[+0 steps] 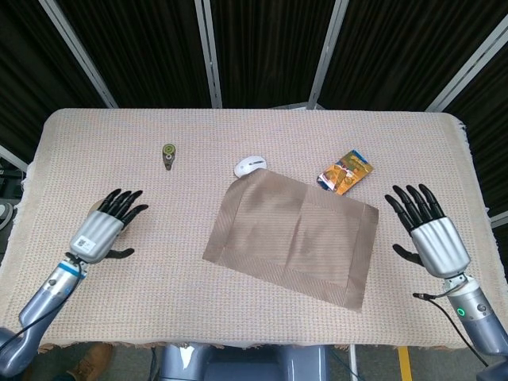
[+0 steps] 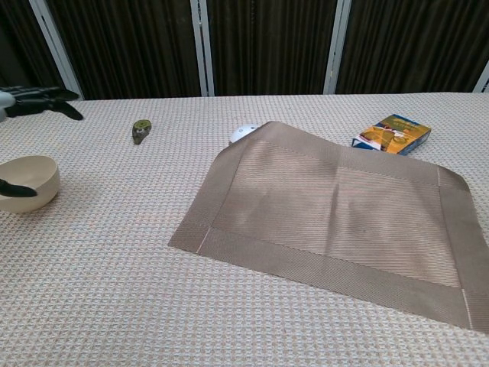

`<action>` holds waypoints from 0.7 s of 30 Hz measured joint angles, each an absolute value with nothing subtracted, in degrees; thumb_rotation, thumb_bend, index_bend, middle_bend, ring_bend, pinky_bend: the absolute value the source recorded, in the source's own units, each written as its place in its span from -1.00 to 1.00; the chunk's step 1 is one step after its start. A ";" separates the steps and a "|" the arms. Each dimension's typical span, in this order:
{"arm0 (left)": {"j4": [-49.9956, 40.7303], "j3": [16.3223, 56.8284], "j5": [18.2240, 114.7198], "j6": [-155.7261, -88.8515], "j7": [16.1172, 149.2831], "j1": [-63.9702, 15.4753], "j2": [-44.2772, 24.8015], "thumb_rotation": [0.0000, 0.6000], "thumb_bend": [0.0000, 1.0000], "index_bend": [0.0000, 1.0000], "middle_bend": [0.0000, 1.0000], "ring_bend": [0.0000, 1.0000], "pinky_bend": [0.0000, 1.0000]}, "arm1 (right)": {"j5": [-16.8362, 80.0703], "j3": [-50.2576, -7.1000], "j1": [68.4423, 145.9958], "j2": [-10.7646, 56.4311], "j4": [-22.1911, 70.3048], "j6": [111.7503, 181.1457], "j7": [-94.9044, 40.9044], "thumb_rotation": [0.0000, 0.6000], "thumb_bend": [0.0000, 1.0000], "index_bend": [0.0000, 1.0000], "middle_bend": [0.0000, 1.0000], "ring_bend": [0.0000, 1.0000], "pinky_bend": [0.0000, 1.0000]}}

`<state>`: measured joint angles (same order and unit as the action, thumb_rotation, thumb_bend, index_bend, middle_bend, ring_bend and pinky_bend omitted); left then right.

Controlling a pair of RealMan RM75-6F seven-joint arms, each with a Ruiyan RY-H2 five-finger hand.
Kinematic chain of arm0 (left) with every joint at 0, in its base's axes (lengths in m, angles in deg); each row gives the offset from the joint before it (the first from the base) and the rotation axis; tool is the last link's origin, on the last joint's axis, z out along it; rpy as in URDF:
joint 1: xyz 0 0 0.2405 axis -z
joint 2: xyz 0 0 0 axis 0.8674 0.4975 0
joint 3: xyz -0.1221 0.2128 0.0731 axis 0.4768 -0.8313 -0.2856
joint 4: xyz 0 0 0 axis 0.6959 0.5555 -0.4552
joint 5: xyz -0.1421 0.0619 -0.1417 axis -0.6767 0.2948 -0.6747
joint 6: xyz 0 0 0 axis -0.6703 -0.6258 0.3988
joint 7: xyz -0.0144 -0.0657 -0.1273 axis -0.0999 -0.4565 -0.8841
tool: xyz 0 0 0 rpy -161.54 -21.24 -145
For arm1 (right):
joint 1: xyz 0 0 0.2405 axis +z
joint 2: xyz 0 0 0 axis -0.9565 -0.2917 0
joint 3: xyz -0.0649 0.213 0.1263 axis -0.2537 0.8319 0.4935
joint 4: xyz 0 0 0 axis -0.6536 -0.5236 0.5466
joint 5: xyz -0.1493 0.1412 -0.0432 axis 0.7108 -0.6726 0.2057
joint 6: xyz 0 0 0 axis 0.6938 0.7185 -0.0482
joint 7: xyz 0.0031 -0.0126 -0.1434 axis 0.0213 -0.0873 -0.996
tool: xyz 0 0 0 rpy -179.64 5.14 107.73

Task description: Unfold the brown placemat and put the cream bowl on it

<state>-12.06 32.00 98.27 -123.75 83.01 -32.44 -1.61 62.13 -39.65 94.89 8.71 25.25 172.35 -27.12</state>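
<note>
The brown placemat (image 1: 294,238) (image 2: 336,210) lies unfolded and flat on the table's middle right. The cream bowl (image 2: 29,182) stands at the left. In the head view my left hand (image 1: 103,230) covers nearly all of it. That hand hovers over the bowl with fingers spread and grips nothing. In the chest view only its fingertips (image 2: 46,98) and thumb tip (image 2: 11,186) show around the bowl. My right hand (image 1: 429,234) is open, palm down, just right of the placemat's right edge. It is out of the chest view.
A white mouse (image 1: 248,165) (image 2: 243,132) sits partly under the placemat's far corner. An orange packet (image 1: 346,171) (image 2: 393,134) touches the mat's far edge. A small green item (image 1: 168,153) (image 2: 141,130) lies further back left. The tablecloth (image 1: 238,135) reaches to all edges.
</note>
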 measured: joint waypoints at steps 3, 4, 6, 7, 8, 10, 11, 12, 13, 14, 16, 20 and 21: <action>-8.24 32.07 100.10 -122.01 81.85 -29.30 -5.01 1.00 -1.00 -0.52 -1.00 -1.00 -1.00 | 60.03 -39.54 92.54 7.36 31.10 171.80 -28.15 1.00 -1.00 -1.00 -1.00 -1.00 -1.00; -7.11 32.10 100.68 -121.56 81.45 -28.31 -6.03 1.00 -1.00 -0.51 -1.00 -1.00 -1.00 | 59.30 -39.65 91.57 7.30 32.57 171.52 -29.02 1.00 -1.00 -1.00 -1.00 -1.00 -1.00; -4.25 32.14 101.94 -120.14 80.49 -25.89 -8.50 1.00 -1.00 -0.45 -1.00 -1.00 -1.00 | 58.18 -39.87 90.22 7.86 34.19 171.27 -30.45 1.00 -1.00 -1.00 -1.00 -1.00 -1.00; -2.73 32.13 102.54 -119.68 80.07 -24.99 -9.61 1.00 -1.00 -0.44 -1.00 -1.00 -1.00 | 57.49 -39.89 89.26 8.57 35.12 171.35 -31.63 1.00 -1.00 -1.00 -1.00 -1.00 -1.00; -0.52 32.08 103.34 -119.37 79.49 -23.78 -11.11 1.00 -1.00 -0.42 -1.00 -1.00 -1.00 | 57.02 -39.87 88.58 9.19 35.63 171.47 -32.53 1.00 -1.00 -1.00 -1.00 -1.00 -1.00; 2.87 31.93 104.54 -119.06 78.64 -21.97 -13.42 1.00 -1.00 -0.41 -1.00 -1.00 -1.00 | 56.05 -39.75 87.15 10.62 36.45 171.80 -34.24 1.00 -1.00 -1.00 -1.00 -1.00 -1.00; 5.00 31.79 105.29 -118.83 78.10 -20.77 -15.00 1.00 -1.00 -0.41 -1.00 -1.00 -1.00 | 55.75 -39.68 86.69 11.10 36.69 171.94 -34.76 1.00 -1.00 -1.00 -1.00 -1.00 -1.00; 6.46 31.65 105.80 -118.65 77.73 -19.90 -16.15 1.00 -1.00 -0.41 -1.00 -1.00 -1.00 | 55.58 -39.60 86.35 11.45 36.87 172.05 -35.16 1.00 -1.00 -1.00 -1.00 -1.00 -1.00; 7.80 31.49 106.23 -118.43 77.39 -19.11 -17.27 1.00 -1.00 -0.41 -1.00 -1.00 -1.00 | 55.43 -39.50 86.02 11.81 37.02 172.15 -35.60 1.00 -1.00 -1.00 -1.00 -1.00 -1.00; 9.41 31.26 106.68 -118.13 76.95 -18.19 -18.67 1.00 -1.00 -0.40 -1.00 -1.00 -1.00 | 55.39 -39.44 85.87 12.01 37.07 172.19 -35.87 1.00 -1.00 -1.00 -1.00 -1.00 -1.00; 11.53 30.88 107.14 -117.69 76.38 -17.11 -20.58 1.00 -1.00 -0.40 -1.00 -1.00 -1.00 | 55.49 -39.39 85.71 12.14 37.09 172.09 -36.66 1.00 -1.00 -1.00 -1.00 -1.00 -1.00; 15.77 30.07 107.45 -117.12 74.36 -15.45 -25.04 1.00 -1.00 -0.38 -1.00 -1.00 -1.00 | 55.67 -38.96 85.14 12.17 37.35 172.10 -38.08 1.00 -1.00 -1.00 -1.00 -1.00 -1.00; 16.87 29.79 107.47 -117.05 73.60 -15.06 -26.39 1.00 -1.00 -0.38 -1.00 -1.00 -1.00 | 55.72 -38.88 84.99 12.11 37.38 172.09 -37.99 1.00 -1.00 -1.00 -1.00 -1.00 -1.00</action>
<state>16.87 29.79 107.47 -117.05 73.60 -15.06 -26.39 55.72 -38.88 84.99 12.11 37.38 172.09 -37.99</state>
